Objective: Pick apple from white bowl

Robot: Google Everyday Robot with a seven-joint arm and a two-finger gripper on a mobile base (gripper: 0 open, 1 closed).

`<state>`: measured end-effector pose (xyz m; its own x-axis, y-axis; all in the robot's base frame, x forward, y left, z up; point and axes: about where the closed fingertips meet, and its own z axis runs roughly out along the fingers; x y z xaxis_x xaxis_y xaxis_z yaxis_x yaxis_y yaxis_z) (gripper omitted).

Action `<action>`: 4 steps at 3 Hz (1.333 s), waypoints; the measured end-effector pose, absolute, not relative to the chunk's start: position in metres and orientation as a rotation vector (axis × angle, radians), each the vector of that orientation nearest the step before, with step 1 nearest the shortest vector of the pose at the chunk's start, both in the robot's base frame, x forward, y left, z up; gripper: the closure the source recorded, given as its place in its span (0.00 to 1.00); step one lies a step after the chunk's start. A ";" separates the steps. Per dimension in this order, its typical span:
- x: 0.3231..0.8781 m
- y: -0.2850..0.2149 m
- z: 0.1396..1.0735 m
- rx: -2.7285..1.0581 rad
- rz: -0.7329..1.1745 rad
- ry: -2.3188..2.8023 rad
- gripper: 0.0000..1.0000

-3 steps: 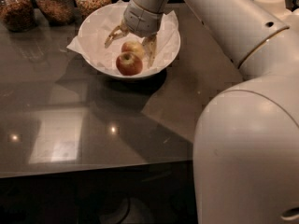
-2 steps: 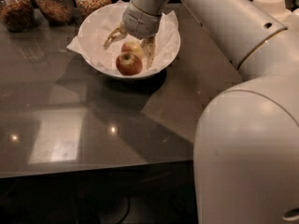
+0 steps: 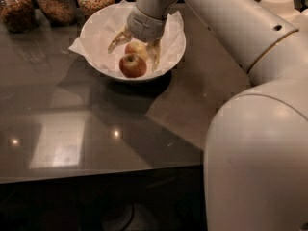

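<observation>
My two-finger gripper [image 3: 133,56] was lowered into the large round white bowl [image 3: 111,74], its fingers spread apart and holding nothing. The small deep-red apple [image 3: 133,66] with its yellowish stem patch lay on the crumpled white paper liner [image 3: 102,21], at the near side of the bowl, just in front of my fingertips. My target, as I judged it, was the paler yellow-green apple [image 3: 138,47]: it sat directly between my fingers and touching the red one, so closing there would likely have caught the right fruit. I judged I needed to lower further over the paler apple. The bowl stood on a dark glossy countertop [image 3: 72,124]. 3 glass jars of brown grainy contents [image 3: 55,4] stood behind it, well clear of me.
</observation>
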<state>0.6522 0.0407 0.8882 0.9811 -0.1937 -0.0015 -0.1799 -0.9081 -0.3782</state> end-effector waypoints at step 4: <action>0.659 0.045 0.873 -2.835 -0.153 0.221 0.28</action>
<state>0.6592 0.0446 0.8728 0.9825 -0.1669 0.0824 -0.1357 -0.9452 -0.2969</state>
